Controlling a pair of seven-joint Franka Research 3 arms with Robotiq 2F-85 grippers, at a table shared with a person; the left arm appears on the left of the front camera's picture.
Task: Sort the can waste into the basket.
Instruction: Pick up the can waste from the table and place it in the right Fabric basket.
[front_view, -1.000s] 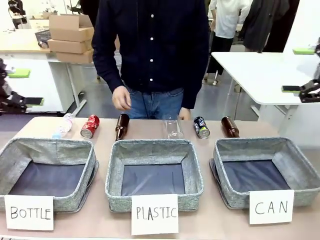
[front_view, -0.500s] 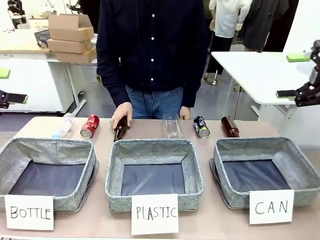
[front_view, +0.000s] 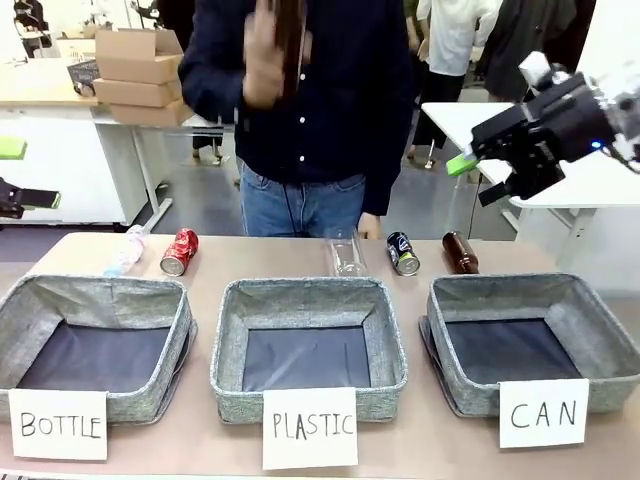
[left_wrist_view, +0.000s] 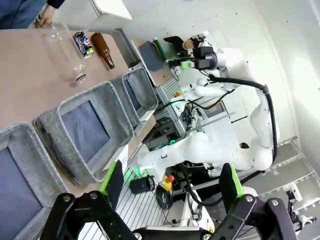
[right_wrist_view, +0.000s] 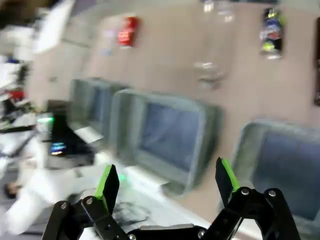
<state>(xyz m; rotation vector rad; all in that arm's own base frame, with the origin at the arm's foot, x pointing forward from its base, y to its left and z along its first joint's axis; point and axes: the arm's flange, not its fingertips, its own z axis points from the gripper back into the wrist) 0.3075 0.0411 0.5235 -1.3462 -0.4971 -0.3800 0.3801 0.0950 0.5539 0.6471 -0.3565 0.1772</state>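
Observation:
The shiny red can (front_view: 180, 251) lies at the table's far left side and the dark blue-black can (front_view: 403, 254) just right of the middle. The grey basket (front_view: 600, 330) signed "CAN" stands at the right, holding nothing. My right gripper (front_view: 478, 178) hangs open high above the table's far right corner, over the CAN basket's back edge. Its wrist view is blurred and shows the red can (right_wrist_view: 129, 30), the dark can (right_wrist_view: 270, 32) and the CAN basket (right_wrist_view: 245, 145) beyond the open gripper (right_wrist_view: 165, 185). My left gripper (front_view: 25, 175) is open at the left edge, off the table, nothing between its fingers (left_wrist_view: 112, 182).
Baskets signed "BOTTLE" (front_view: 20, 310) and "PLASTIC" (front_view: 225, 340) stand left and middle. Clear plastic bottles (front_view: 345, 252) (front_view: 125, 252) and a brown bottle (front_view: 460, 253) lie along the far edge. The person's hand (front_view: 262, 60) is raised chest-high with something brown, blurred.
The person's hand took the brown bottle from beside the red can and lifted it. My right gripper swung in from the right edge, down and left. The left arm barely moved.

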